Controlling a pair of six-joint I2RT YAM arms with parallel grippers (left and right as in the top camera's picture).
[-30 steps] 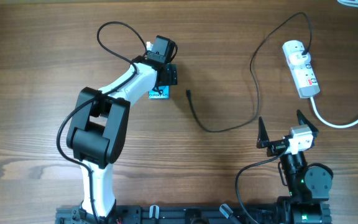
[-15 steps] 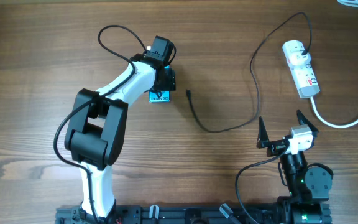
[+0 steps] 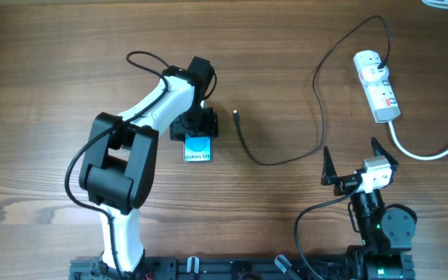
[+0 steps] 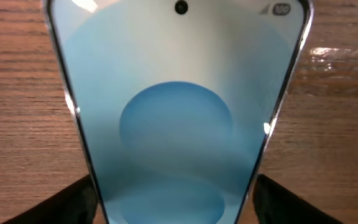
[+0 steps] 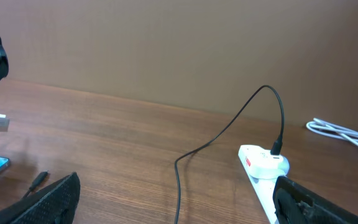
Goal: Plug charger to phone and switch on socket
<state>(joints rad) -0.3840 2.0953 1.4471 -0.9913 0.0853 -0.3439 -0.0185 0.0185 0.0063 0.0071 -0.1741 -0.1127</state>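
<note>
The phone [image 3: 198, 149] lies flat on the table with its cyan screen up, and it fills the left wrist view [image 4: 178, 112]. My left gripper [image 3: 198, 135] [image 4: 178, 202] is open and straddles its middle. Its fingers [image 4: 73, 199] sit close to both long edges, with thin slivers of wood between. The charger, a thin black cable [image 3: 317, 117], runs from its loose tip [image 3: 236, 117] [image 5: 39, 179] right of the phone to the socket [image 3: 377, 85] [image 5: 260, 171] at the far right. My right gripper [image 3: 350, 146] [image 5: 179, 199] is open and empty, near the front right.
The socket's thick white cord [image 3: 442, 148] [image 5: 347, 134] loops off the right side of the table. The left arm's own black cable [image 3: 142, 58] arcs behind its wrist. The charger lies between the phone and the right gripper.
The left gripper and the phone moved together toward the front edge of the table, most of it in the last half second. The charger, socket and right arm stayed still.
</note>
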